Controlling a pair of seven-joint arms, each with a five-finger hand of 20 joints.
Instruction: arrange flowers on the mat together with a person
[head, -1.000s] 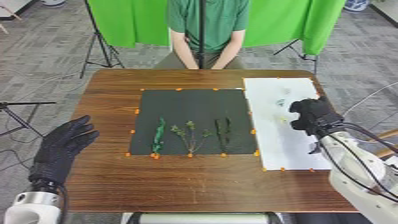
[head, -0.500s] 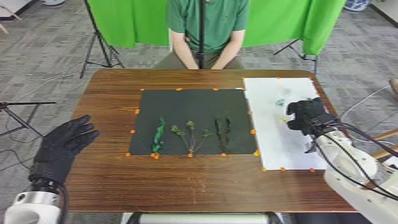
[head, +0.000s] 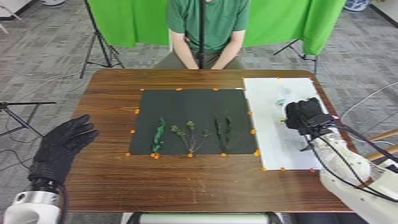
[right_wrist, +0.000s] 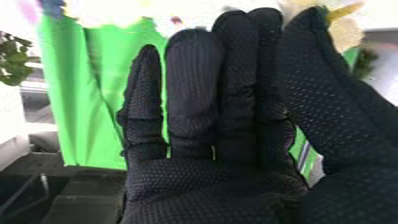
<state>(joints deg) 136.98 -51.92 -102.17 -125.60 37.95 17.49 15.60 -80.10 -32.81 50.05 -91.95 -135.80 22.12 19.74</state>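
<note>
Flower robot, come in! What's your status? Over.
Right hand closing over white sheet, hiding part of it. Left hand open at left edge of table. Greenery lies on black mat.

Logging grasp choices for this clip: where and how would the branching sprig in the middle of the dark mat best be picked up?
Probably by the bare lower stems of the sprig, pinched from the robot's side of the dark mat. There the stems draw together into a narrow bundle, while the leafy tops fan out toward the mat's far edge.
</note>
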